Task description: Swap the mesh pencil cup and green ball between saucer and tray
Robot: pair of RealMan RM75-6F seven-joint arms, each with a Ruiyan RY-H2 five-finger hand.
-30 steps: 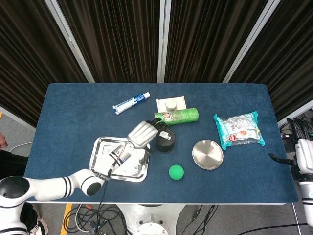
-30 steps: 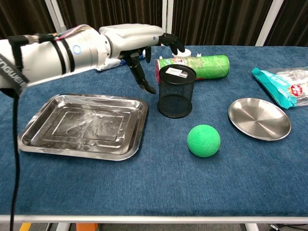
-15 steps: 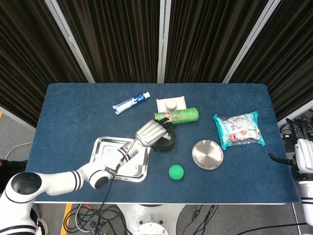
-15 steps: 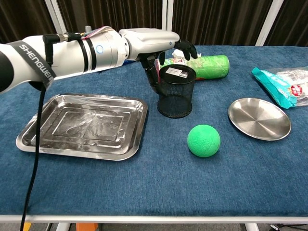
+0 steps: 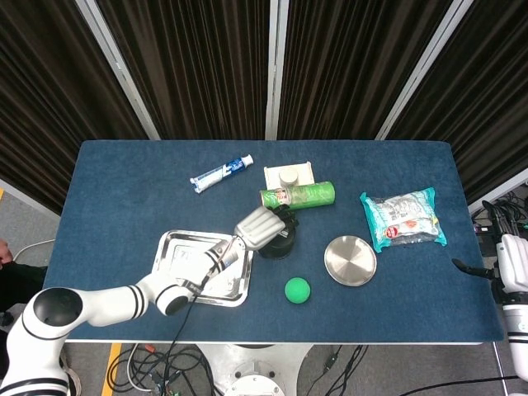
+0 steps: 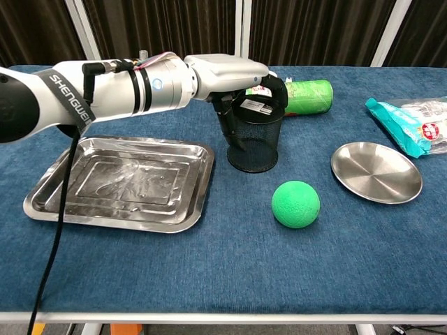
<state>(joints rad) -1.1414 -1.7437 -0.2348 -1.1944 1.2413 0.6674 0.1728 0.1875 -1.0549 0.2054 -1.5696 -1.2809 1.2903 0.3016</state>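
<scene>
Left hand [image 6: 241,77] wraps the top of the black mesh cup [image 6: 254,134], fingers draped over the far edge and one finger down the near side, so it looks closed on the cup, though how firm the hold is can't be read. Cup stands upside down on the blue table [image 5: 124,190], between the tray [image 6: 119,183] and the saucer [image 6: 376,172], in neither one. Grip from above the base makes sense: it leaves the rim free for setting the cup down flat

Green ball [image 6: 295,204] sits loose on the cloth in front of the cup, near it but apart, also outside both dishes. Tray and saucer both hold nothing, so either item can go straight in once lifted; my read is the cup is bound for one of them first, ball after

Right hand [image 5: 495,272] barely shows at the table's far right edge in the head view, too little to tell if fingers are apart or curled

Clutter behind: green can [image 5: 299,196] lying on its side just behind the cup, toothpaste tube [image 5: 221,173], small white box [image 5: 289,175], snack bag [image 5: 403,217] at right. Can is close enough that a sloppy lift could knock it
</scene>
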